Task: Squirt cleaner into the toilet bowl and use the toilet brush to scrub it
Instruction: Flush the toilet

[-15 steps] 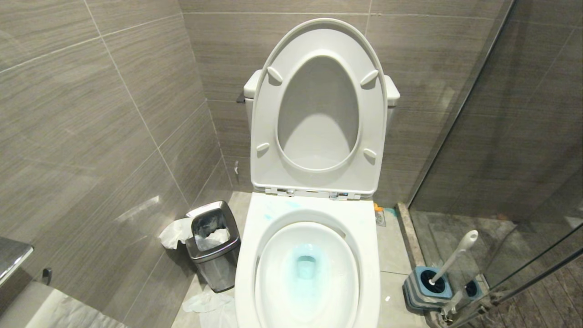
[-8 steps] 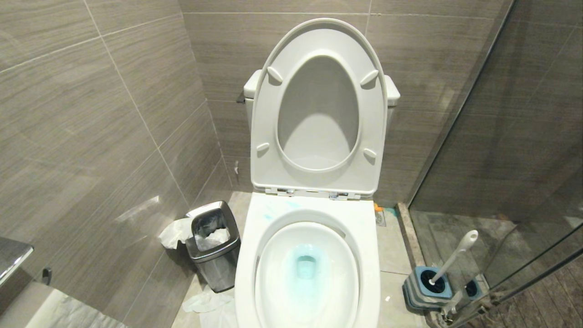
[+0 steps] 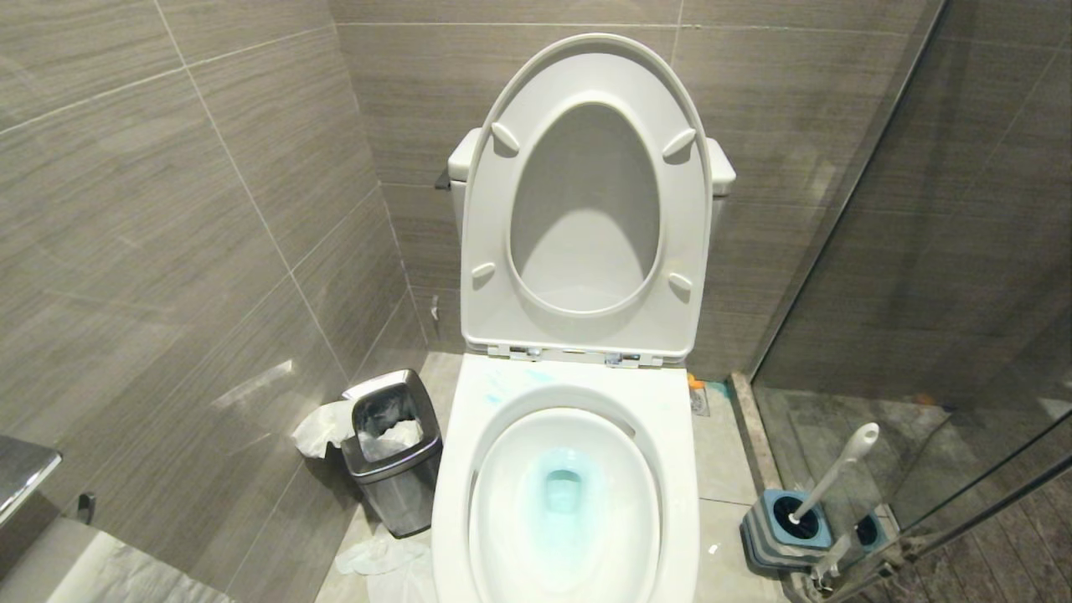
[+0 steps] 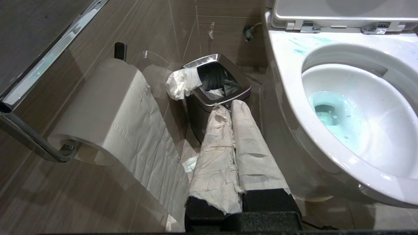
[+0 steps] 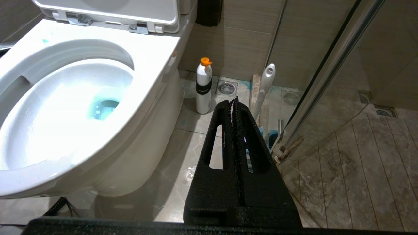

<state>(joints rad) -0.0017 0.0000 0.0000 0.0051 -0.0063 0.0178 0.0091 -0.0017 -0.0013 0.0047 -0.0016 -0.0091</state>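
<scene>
1. Toilet brush [image 3: 833,471] stands tilted in its grey-blue base [image 3: 783,528] on the floor, right of the toilet bowl [image 3: 678,469].
2. Likely light, stiff, smooth plastic; best held mid-handle, below the rounded tip.
3. Cleaner [image 3: 563,490] tints the basin water.
4. Left gripper [image 4: 232,107], paper-wrapped, and right gripper [image 5: 233,102] are both closed, empty, held back from the bowl.

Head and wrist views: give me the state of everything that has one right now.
toilet bowl: seat and lid up, water tinted blue
toilet brush: standing in its base
cleaner bottle: upright, capped
waste bin: open, paper inside
left gripper: shut, empty
right gripper: shut, empty
</scene>
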